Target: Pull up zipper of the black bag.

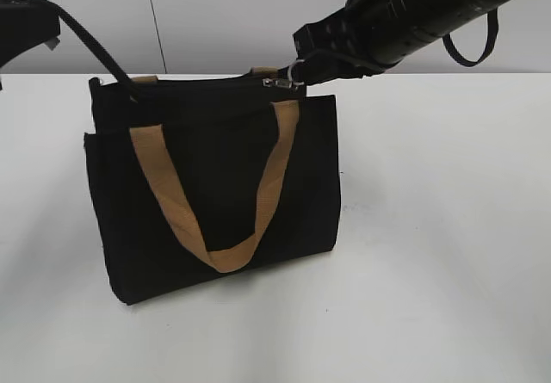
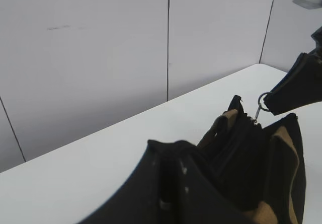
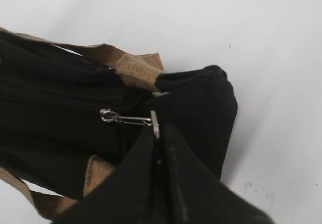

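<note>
The black bag [image 1: 215,185] stands upright on the white table, with a tan handle [image 1: 164,185] hanging down its front. The silver zipper pull [image 1: 280,81] sits near the right end of the bag's top edge. My right gripper [image 1: 301,69] is shut on the pull's ring, and the right wrist view shows the zipper [image 3: 126,118] stretched taut from my jaws [image 3: 156,133]. My left gripper [image 1: 36,19] is shut on a black strap that runs down to the bag's top left corner. In the left wrist view its jaws [image 2: 173,146] pinch black fabric, with the bag [image 2: 241,153] and zipper [image 2: 258,114] beyond.
The white table [image 1: 430,271] spreads out in front of and to the right of the bag. A grey panelled wall [image 1: 215,13] stands behind the table's far edge. A black cable loop [image 1: 473,43] hangs under the right arm.
</note>
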